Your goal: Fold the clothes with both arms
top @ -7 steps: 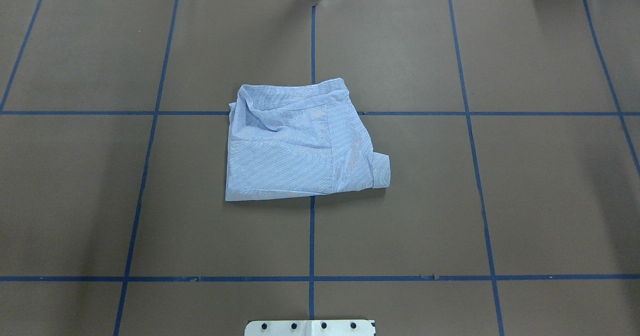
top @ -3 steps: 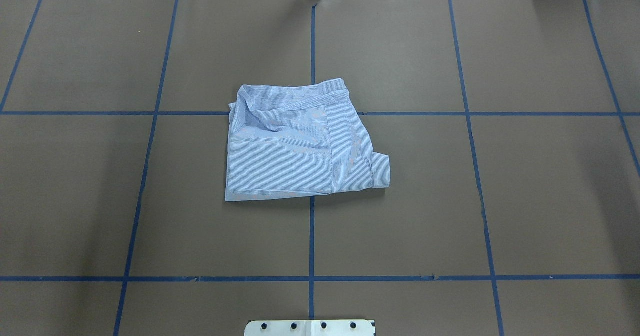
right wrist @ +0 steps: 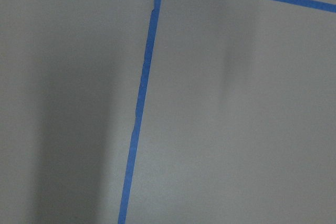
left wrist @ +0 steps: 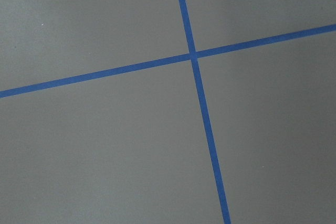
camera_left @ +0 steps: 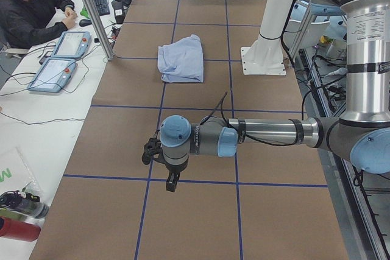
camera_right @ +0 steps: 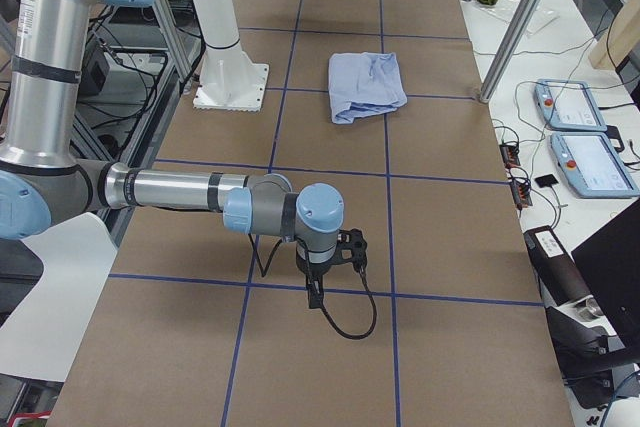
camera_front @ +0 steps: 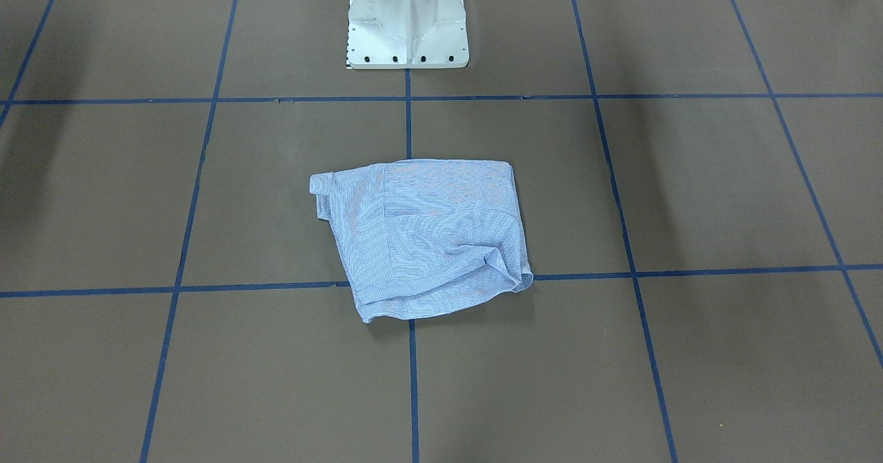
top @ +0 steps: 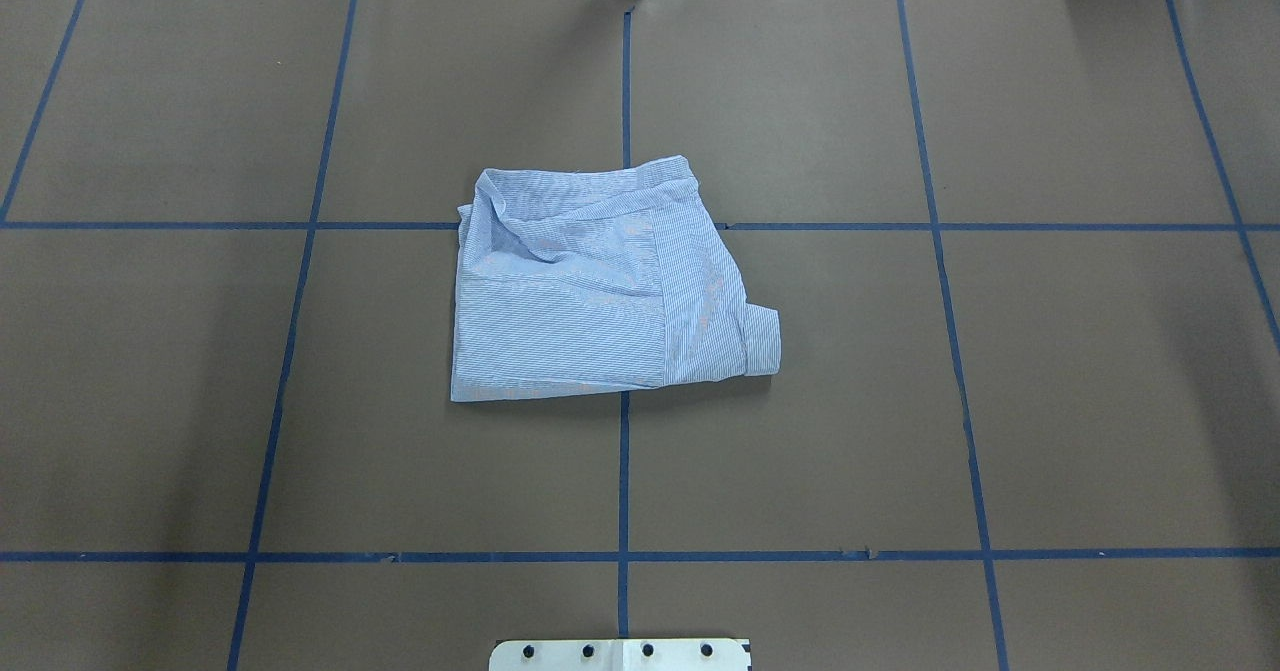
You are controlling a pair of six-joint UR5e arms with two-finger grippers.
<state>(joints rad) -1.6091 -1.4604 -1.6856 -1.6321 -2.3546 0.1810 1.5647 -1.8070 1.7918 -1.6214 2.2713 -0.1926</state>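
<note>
Striped shirt (top: 590,291) folded, bench (top: 1000,401) centre. Cuff (top: 762,339) loose at 4 o'clock, rumple (top: 500,216) at 11: may spring open if snagged. Well apart from it, left jaws, right jaws: clenched or released, cannot tell.

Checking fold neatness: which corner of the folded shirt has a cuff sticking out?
The robot-side right corner of the shirt: a cuff protrudes only there.

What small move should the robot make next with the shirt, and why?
Probably bring the right hand toward the cuff to tuck it in: the shirt lies folded, but this cuff juts out on the robot's right.
</note>
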